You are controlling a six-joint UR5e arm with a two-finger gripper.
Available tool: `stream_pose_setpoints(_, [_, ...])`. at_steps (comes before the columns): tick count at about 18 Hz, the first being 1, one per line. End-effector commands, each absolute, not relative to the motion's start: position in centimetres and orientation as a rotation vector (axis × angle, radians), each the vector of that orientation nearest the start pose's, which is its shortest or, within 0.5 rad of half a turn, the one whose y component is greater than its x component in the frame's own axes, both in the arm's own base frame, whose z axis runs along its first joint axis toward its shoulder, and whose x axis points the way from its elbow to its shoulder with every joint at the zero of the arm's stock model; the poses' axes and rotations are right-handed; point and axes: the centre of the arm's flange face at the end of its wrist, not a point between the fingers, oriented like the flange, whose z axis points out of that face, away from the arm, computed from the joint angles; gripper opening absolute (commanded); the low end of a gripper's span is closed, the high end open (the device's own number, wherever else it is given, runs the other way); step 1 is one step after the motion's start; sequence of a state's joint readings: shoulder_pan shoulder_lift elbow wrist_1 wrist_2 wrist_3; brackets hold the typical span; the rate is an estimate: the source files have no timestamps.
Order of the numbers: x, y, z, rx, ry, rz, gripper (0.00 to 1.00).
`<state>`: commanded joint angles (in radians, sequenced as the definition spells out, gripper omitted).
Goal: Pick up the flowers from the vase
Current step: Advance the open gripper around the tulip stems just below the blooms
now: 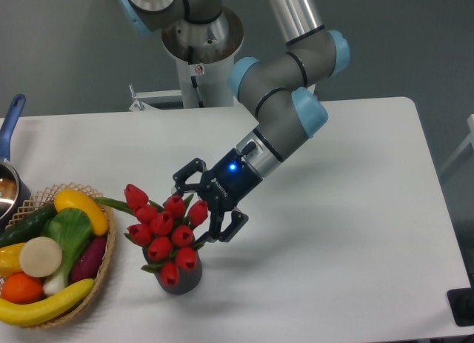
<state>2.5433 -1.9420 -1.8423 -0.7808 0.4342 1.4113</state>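
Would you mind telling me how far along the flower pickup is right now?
Done: the gripper has reached the flowers, jaws open around the right-hand buds. In hand: nothing gripped yet. Left: closing on the bunch and lifting it from the vase, where it sits.

The arm [285, 98] is showing grey tubular links joined by rounded joints with light blue caps, one at the upper right of the frame and one near the centre. A polished silver tube is running up out of the top edge. At upper left, a thick white base column [200, 54] is carrying a small white label with a red mark. Toward the wrist a silver ring is sitting above a black body, where a blue light is glowing beside small white lettering. The gripper [198, 213] is black, with two jointed fingers [229, 228].
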Motion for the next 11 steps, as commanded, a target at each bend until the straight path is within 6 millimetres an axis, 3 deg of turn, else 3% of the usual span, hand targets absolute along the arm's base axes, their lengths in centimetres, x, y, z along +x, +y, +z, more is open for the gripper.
stream_pose_setpoints(11, [-35.5, 52.8, 29.5, -1.913, 0.552, -0.349, 1.00])
